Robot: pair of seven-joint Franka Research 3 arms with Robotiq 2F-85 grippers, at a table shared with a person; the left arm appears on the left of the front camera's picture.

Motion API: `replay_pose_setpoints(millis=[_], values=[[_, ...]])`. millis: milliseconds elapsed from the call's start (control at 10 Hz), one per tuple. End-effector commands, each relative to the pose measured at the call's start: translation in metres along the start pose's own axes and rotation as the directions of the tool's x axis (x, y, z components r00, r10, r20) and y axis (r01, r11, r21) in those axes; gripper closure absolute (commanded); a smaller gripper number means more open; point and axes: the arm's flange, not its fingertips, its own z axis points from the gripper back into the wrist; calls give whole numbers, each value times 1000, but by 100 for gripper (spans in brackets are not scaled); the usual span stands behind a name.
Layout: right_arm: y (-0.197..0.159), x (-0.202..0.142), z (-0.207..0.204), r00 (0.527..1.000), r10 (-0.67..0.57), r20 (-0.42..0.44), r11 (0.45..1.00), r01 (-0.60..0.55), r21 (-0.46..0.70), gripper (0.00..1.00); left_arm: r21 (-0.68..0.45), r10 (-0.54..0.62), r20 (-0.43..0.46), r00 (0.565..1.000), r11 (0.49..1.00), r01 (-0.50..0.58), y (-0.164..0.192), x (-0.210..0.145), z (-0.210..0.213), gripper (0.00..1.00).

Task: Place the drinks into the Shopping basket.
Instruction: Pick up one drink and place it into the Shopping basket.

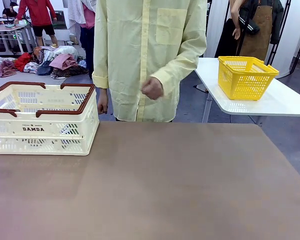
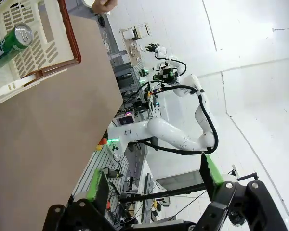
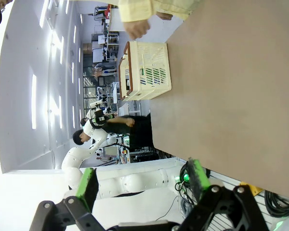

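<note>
Both pincers, left [image 2: 154, 185] and right [image 3: 142, 180], I see spread and empty, pulled back from the table [image 1: 165, 185]. One green can [image 2: 10, 44] lies inside the Shopping basket [image 1: 42, 117], seemingly delivered, beside something blue.

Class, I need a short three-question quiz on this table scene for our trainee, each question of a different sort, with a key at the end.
1. True or false: a green can lies inside the cream basket.
2. Which basket stands on the side table? A) the yellow basket B) a cream one C) a blue one
3. Fill in: both the left hand and the right hand are ____.

Key: 1 true; 2 A; 3 open.
</note>
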Motion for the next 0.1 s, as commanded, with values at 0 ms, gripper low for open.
replay_pose_setpoints(millis=[0], values=[[5,1,-1,1000,-9,7,1000,9,18,0,0,14,1,1000,1000,-14,-5,-1,1,0]])
